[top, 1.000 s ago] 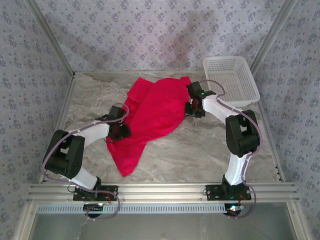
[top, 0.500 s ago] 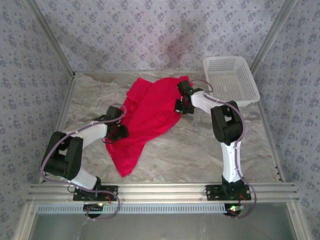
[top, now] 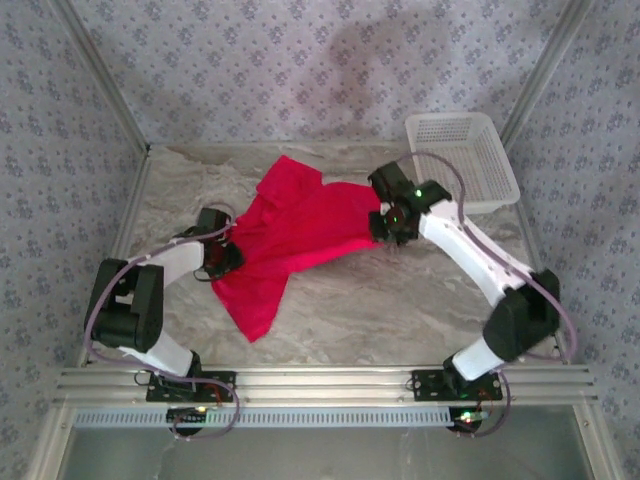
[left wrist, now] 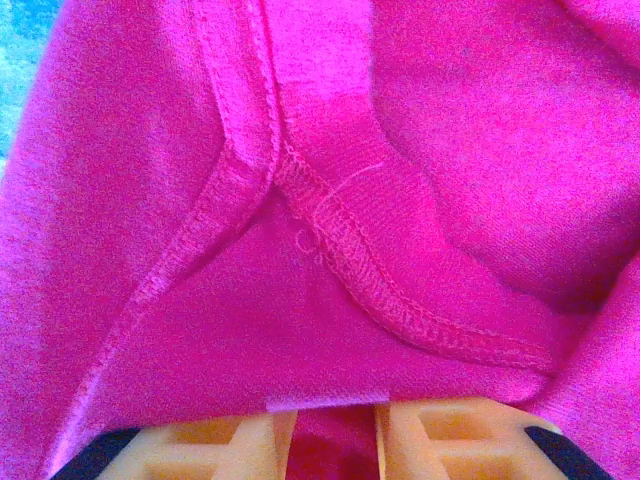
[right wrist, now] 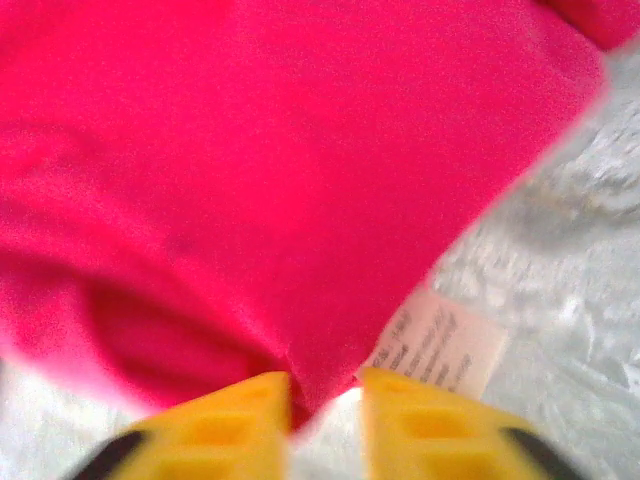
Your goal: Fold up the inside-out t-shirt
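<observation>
The inside-out t-shirt [top: 300, 225] lies bright red across the middle of the table, stretched between my two grippers, with a tail hanging toward the near left. My left gripper [top: 230, 255] sits at its left edge. In the left wrist view the seamed cloth [left wrist: 400, 150] drapes over the yellow fingers and fills the gap of the left gripper [left wrist: 332, 415], which is shut on it. My right gripper [top: 386, 224] is at the shirt's right edge. In the right wrist view the right gripper [right wrist: 325, 385] holds the shirt's edge up in the air, with bare table showing beside it.
A white care label [right wrist: 440, 345] sticks out from the shirt's edge by the right finger. A white mesh basket [top: 500, 165] stands at the back right corner. The marbled table [top: 400, 300] is framed by metal rails and patterned walls.
The right arm swung left over the shirt, then back out right. The left gripper drew back to the left. The shirt's right part is now lifted and drawn narrower.
</observation>
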You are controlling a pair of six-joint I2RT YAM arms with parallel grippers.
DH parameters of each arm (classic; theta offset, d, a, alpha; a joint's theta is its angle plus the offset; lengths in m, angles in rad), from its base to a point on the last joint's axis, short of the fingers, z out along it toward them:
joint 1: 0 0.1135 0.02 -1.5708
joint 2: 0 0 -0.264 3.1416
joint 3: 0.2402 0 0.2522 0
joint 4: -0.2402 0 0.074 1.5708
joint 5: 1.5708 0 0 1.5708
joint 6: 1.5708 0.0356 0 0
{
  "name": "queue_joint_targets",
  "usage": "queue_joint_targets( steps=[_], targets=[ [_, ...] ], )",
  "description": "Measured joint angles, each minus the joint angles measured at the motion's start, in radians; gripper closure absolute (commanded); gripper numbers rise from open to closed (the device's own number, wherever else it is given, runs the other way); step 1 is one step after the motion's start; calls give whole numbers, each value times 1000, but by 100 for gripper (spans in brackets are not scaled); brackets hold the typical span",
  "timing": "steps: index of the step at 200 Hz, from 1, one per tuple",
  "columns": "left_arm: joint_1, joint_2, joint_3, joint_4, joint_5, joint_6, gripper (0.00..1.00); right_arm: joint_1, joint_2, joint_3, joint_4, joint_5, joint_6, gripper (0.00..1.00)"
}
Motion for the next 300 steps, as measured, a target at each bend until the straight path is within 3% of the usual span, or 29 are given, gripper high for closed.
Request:
queue_joint_targets(
  steps=[10,24,69,91,114,162,190,221,243,267,280,300],
  targets=[
    [0,0,0,-1,0,2,72,33,-42,-46,-13,-20,3,32],
    [0,0,1,-4,-4,4,72,55,-62,-88,-23,-47,13,26],
    [-14,-12,27,-85,-55,14,72,0,25,-55,32,-80,17,24],
    [-74,-41,47,-123,-88,12,70,-43,177,50,82,-80,-7,28],
    [-140,-50,65,-116,-77,-2,70,-82,393,192,135,-83,-48,38],
    [-128,123,152,-101,-43,-13,70,-186,744,395,153,-114,-82,45],
    [-90,296,369,-113,-10,2,72,-211,721,367,181,-106,-85,48],
    [-56,536,725,-171,-4,37,72,-178,551,88,283,-90,-45,48],
    [-58,695,984,-231,6,66,70,-10,378,-114,290,-83,21,42],
    [-93,792,1171,-291,21,116,65,167,257,-151,291,-88,45,40],
    [-115,789,1196,-313,24,142,63,154,210,-150,309,-86,44,42],
    [-138,717,1125,-309,35,164,61,41,206,-127,337,-79,37,46]
  ],
)
